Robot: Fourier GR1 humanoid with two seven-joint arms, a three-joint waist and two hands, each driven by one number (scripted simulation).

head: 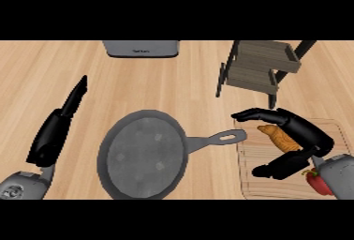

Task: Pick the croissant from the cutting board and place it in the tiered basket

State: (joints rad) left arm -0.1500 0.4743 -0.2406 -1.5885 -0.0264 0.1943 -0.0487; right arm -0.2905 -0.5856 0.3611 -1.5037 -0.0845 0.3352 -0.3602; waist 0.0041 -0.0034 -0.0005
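Board-top croissant [280, 139] (inside right hand [298, 136])

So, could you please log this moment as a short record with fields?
croissant: on cutting board
right hand: fingers and thumb curved around croissant
left hand: open, resting at left
tiered basket: behind the board
frying pan: centre, handle toward board
red pepper: board's right edge

Pale wood-grain counter [173, 84] and cutting board [256, 183], matt grey mottled metal pan [142, 154], weathered-wood tiered basket [259, 63], glossy black hands.
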